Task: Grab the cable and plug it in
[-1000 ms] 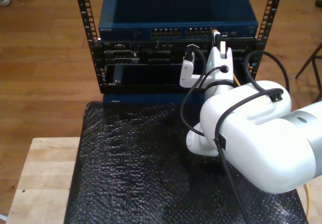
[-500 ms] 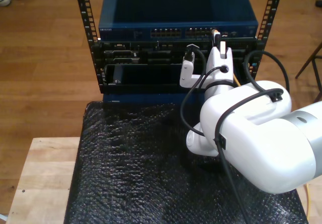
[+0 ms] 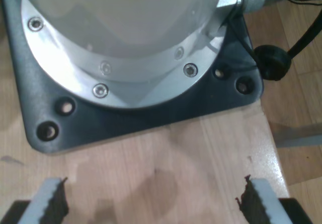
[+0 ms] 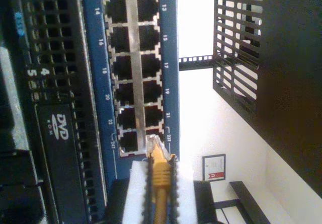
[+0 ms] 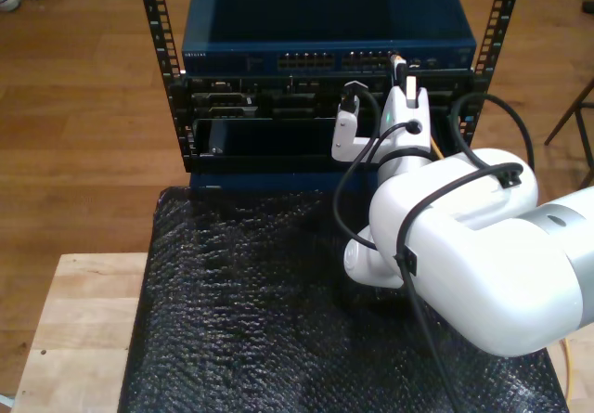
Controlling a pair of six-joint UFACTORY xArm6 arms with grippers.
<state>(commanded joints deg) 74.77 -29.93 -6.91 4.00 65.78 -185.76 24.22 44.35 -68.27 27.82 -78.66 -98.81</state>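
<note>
The orange-yellow cable (image 4: 160, 194) sits between the pads of my second gripper (image 4: 160, 169), which is shut on it. Its clear plug (image 4: 154, 147) points at the end of the port block (image 4: 135, 73) on the blue switch (image 4: 171, 58), just short of ports 23 and 24. In the exterior view, my second gripper (image 5: 405, 81) holds the cable (image 5: 411, 86) up against the switch (image 5: 325, 32) on the exterior view's right. My first gripper (image 3: 153, 201) is open over bare wood, facing an arm's dark base plate (image 3: 151, 113).
Below the switch the black rack (image 5: 278, 116) holds a unit with a DVD drive (image 4: 60, 128). Black padded matting (image 5: 241, 311) covers the wooden table (image 5: 74, 329). Black arm cables (image 5: 348, 181) loop beside the white arm (image 5: 464, 246).
</note>
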